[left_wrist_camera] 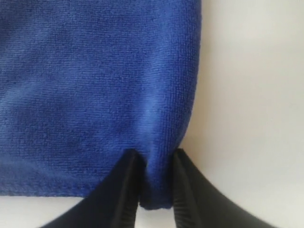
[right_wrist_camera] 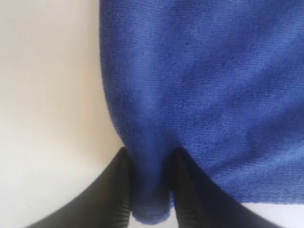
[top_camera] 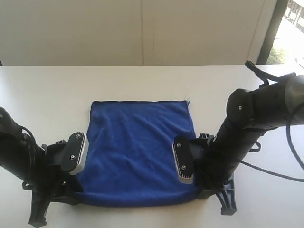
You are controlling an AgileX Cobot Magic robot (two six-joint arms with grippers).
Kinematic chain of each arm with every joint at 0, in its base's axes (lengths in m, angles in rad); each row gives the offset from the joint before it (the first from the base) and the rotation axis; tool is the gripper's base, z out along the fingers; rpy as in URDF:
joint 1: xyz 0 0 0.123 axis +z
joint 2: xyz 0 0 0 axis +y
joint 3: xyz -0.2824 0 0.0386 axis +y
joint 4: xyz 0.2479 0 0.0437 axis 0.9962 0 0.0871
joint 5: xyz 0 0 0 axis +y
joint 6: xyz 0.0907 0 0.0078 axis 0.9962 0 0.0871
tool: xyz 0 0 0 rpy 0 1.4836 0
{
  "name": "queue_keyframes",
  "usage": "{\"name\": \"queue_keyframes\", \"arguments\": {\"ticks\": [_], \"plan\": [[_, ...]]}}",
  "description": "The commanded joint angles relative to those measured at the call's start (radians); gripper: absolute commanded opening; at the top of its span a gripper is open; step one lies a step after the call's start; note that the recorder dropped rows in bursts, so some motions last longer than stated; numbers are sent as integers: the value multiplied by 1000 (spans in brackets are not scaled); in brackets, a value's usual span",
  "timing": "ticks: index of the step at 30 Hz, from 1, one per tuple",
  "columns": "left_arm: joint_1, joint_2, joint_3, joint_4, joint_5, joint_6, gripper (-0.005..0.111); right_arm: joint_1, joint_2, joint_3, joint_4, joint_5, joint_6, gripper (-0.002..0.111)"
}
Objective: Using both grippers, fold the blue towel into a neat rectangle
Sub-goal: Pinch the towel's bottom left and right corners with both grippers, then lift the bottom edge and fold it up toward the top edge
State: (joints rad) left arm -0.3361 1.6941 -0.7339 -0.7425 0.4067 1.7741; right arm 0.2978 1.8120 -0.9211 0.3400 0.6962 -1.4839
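Note:
The blue towel (top_camera: 137, 147) lies spread flat on the white table (top_camera: 47, 95), with a small white tag (top_camera: 188, 99) at its far right corner. My left gripper (top_camera: 77, 186) is at the towel's near left corner. In the left wrist view that gripper (left_wrist_camera: 154, 154) is closing on the towel (left_wrist_camera: 95, 71), and a bunched corner shows between its black fingers (left_wrist_camera: 126, 190). My right gripper (top_camera: 198, 189) is at the near right corner. In the right wrist view it (right_wrist_camera: 150, 152) is likewise closing on a bunched corner of the towel (right_wrist_camera: 204, 71).
The white table reaches a pale wall (top_camera: 142, 28) at the back. A window with a dark frame (top_camera: 273, 28) is at the far right. Black cables (top_camera: 273, 173) trail from the right arm over the table.

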Motion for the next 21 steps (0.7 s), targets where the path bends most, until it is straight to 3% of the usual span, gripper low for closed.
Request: {"name": "queue_keyframes", "arguments": {"ticks": [1,5,14,21], "plan": [[-6,2,6,-4,45,-17,14,1,8,5,2,55,-5,18],[-6,-30,6,-4,87,-21,0,1,8,5,0,110,-5,12],[-6,-158,6,4,150,-109,0,1,-35,3,0,244,110,0],[-6,-223,6,38,262,-194,0,1,-141,3,-58,245,209,0]]}}
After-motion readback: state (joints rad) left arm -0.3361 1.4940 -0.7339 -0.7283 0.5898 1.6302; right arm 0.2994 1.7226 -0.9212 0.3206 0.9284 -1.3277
